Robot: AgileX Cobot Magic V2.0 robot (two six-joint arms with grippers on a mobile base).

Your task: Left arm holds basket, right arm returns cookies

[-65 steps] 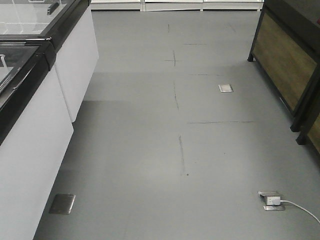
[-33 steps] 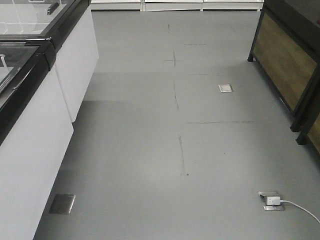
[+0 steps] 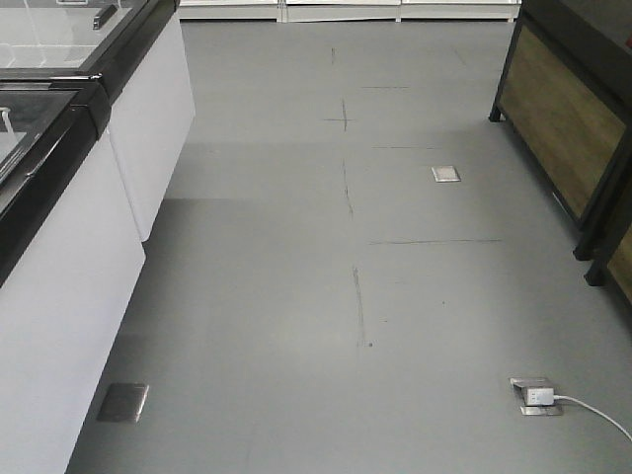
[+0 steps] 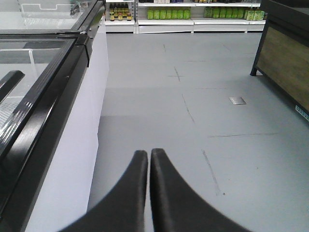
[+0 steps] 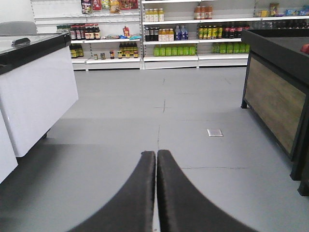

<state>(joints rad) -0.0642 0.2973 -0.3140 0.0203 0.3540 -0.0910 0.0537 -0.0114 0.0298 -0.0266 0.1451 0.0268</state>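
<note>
The basket and the cookies are out of view in every frame. My left gripper (image 4: 149, 153) is shut and empty, pointing out over the grey floor beside a white chest freezer (image 4: 72, 159). My right gripper (image 5: 156, 154) is shut and empty, pointing down the aisle toward the shelves. Neither arm shows in the front view.
White chest freezers with black-framed glass lids (image 3: 59, 296) line the left side. A dark wooden display stand (image 3: 573, 128) stands on the right. Floor socket plates (image 3: 445, 174), one with a white plug and cable (image 3: 538, 397), lie on the floor. Shelves of bottles (image 5: 169, 34) are at the far end.
</note>
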